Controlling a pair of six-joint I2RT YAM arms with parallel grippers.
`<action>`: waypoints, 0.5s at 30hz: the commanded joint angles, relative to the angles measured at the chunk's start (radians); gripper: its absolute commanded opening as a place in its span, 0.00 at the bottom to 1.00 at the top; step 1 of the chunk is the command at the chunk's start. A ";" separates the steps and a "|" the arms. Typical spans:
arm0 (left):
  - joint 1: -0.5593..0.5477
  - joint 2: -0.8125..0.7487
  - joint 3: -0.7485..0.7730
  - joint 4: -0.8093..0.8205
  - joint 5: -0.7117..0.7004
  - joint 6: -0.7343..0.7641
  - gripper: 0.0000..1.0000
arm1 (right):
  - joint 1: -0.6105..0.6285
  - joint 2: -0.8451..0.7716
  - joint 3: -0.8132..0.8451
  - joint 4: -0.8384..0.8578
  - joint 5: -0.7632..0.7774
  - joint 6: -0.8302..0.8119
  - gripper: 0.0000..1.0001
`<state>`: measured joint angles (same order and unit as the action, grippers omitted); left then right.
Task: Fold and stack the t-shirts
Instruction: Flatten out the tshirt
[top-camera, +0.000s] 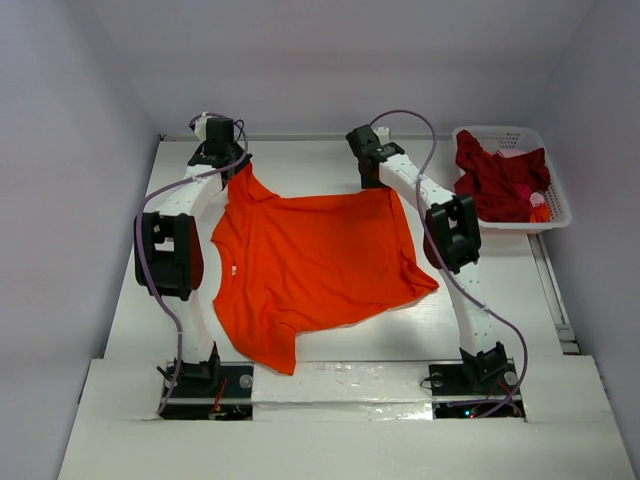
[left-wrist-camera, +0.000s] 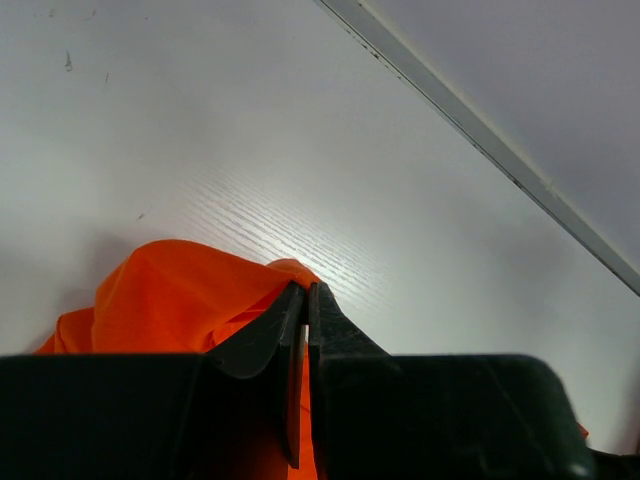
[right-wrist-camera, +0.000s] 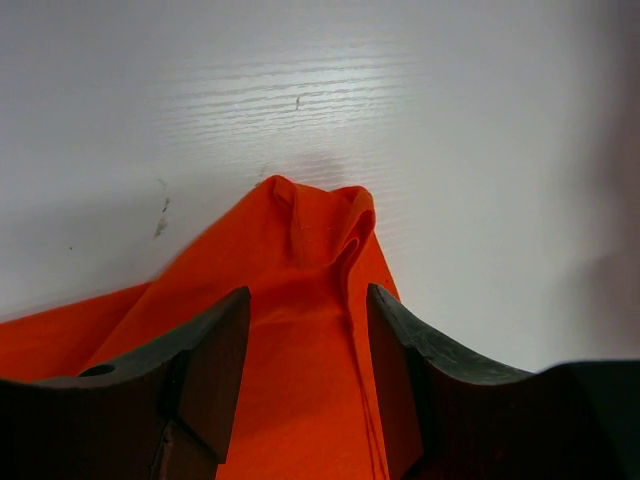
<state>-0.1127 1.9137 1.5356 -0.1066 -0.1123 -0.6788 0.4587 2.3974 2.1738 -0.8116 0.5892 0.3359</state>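
The bright orange t-shirt (top-camera: 310, 265) lies spread on the white table, collar to the left. My left gripper (top-camera: 238, 166) is at its far left corner and shut on a pinch of orange cloth (left-wrist-camera: 170, 290); in the left wrist view the black jaws (left-wrist-camera: 307, 288) meet on the fold. At the shirt's far right corner my right gripper (top-camera: 374, 178) is open. In the right wrist view a bunched corner of the shirt (right-wrist-camera: 322, 215) lies between and beyond its spread fingers (right-wrist-camera: 308, 292), not pinched. The dark crimson t-shirt (top-camera: 495, 180) sits crumpled in the basket.
A white lattice basket (top-camera: 560, 216) stands at the table's far right, beside the right arm. The back edge of the table (left-wrist-camera: 480, 130) and the wall run close behind both grippers. Bare tabletop (top-camera: 500, 300) shows to the right of the shirt.
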 joint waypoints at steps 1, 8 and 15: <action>-0.005 -0.079 -0.008 0.015 -0.001 0.002 0.00 | 0.000 0.009 0.060 -0.041 0.044 0.017 0.55; -0.005 -0.079 0.000 0.010 0.002 0.004 0.00 | 0.000 0.039 0.109 -0.096 0.090 0.026 0.55; -0.005 -0.074 0.021 -0.002 0.003 0.004 0.00 | 0.000 0.051 0.145 -0.162 0.015 0.040 0.56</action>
<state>-0.1127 1.9137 1.5356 -0.1104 -0.1093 -0.6788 0.4587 2.4447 2.2658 -0.9215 0.6270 0.3626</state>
